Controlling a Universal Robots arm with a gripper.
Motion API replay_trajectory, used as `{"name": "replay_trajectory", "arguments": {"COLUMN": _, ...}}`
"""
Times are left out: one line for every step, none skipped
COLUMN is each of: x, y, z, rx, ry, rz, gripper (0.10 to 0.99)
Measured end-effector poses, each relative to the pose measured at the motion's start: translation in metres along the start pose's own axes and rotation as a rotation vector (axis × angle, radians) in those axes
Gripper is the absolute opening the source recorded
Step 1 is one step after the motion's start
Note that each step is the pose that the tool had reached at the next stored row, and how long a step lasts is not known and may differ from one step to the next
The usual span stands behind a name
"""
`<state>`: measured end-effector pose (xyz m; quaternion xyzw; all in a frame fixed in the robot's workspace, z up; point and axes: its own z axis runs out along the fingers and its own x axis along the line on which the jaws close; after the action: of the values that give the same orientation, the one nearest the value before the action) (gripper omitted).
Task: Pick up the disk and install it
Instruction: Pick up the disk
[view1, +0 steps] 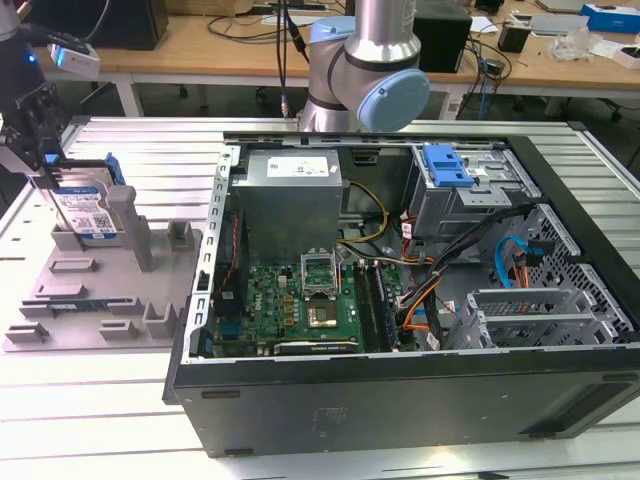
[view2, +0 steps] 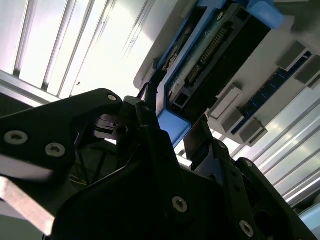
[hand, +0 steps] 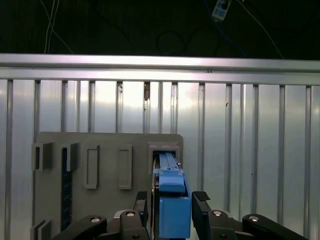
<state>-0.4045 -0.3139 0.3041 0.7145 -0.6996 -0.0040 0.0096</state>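
Disk (view1: 88, 212) is standing upright in the grey holder (view1: 100, 300) beside the PC case (view1: 400, 390) — gripper (hand: 171, 197) straddles its blue edge, can't tell if it's actually clamping.

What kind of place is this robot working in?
Probably a robotics lab or test workshop: an opened computer case sits on a slotted aluminium table, with cable-strewn wooden desks behind.

Open computer case (view1: 400, 405), grey fixture tray (view1: 62, 300)
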Motion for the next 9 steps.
{"name": "replay_trajectory", "arguments": {"x": 0.0000, "y": 0.0000, "z": 0.0005, "rx": 0.000, "ry": 0.0000, "rz": 0.000, "gripper": 0.482}}
{"name": "replay_trajectory", "arguments": {"x": 0.0000, "y": 0.0000, "z": 0.0007, "rx": 0.000, "ry": 0.0000, "rz": 0.000, "gripper": 0.482}}
{"name": "replay_trajectory", "arguments": {"x": 0.0000, "y": 0.0000, "z": 0.0009, "rx": 0.000, "ry": -0.0001, "rz": 0.000, "gripper": 0.482}}
{"name": "replay_trajectory", "arguments": {"x": 0.0000, "y": 0.0000, "z": 0.0011, "rx": 0.000, "ry": -0.0001, "rz": 0.000, "gripper": 0.482}}
{"name": "replay_trajectory", "arguments": {"x": -0.0001, "y": 0.0000, "z": 0.0013, "rx": 0.000, "ry": -0.0001, "rz": 0.000, "gripper": 0.482}}
{"name": "replay_trajectory", "arguments": {"x": -0.0002, "y": -0.0001, "z": 0.0015, "rx": 0.000, "ry": -0.0001, "rz": 0.000, "gripper": 0.482}}
{"name": "replay_trajectory", "arguments": {"x": -0.0004, "y": 0.0000, "z": 0.0016, "rx": 0.000, "ry": -0.0001, "rz": 0.000, "gripper": 0.482}}
{"name": "replay_trajectory", "arguments": {"x": -0.0006, "y": 0.0000, "z": 0.0019, "rx": 0.000, "ry": -0.0001, "rz": 0.000, "gripper": 0.482}}
{"name": "replay_trajectory", "arguments": {"x": -0.0008, "y": 0.0000, "z": 0.0021, "rx": 0.000, "ry": -0.0002, "rz": 0.000, "gripper": 0.482}}
